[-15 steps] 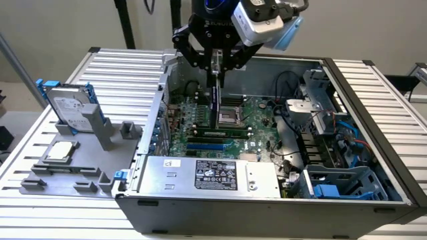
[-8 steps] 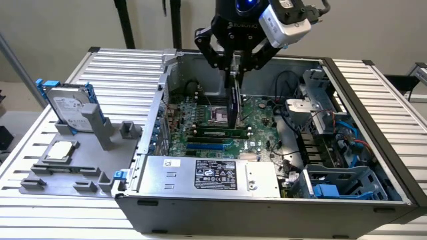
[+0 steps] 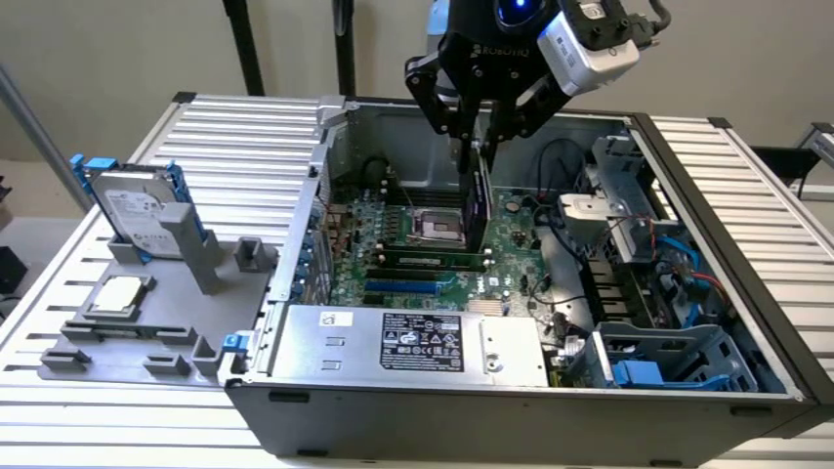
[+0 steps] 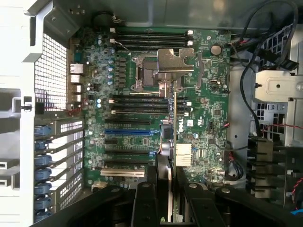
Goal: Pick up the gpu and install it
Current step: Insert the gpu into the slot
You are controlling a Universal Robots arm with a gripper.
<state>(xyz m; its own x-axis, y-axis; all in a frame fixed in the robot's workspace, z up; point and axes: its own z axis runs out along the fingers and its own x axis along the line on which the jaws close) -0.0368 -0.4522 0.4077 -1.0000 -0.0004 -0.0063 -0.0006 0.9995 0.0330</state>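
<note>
The gripper (image 3: 482,137) is pinched shut on the top edge of the gpu (image 3: 478,205). The card hangs upright, its lower edge close over the motherboard (image 3: 350,274) inside the open case (image 3: 391,415). It looks light, stiff and fragile, and is probably safest held by its bare edges.

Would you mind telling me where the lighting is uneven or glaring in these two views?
Exterior view: even room light, a blue lamp glowing above the gripper. Wrist view: the case wall is washed out white, while the fingers around the gpu sit in shadow.
</note>
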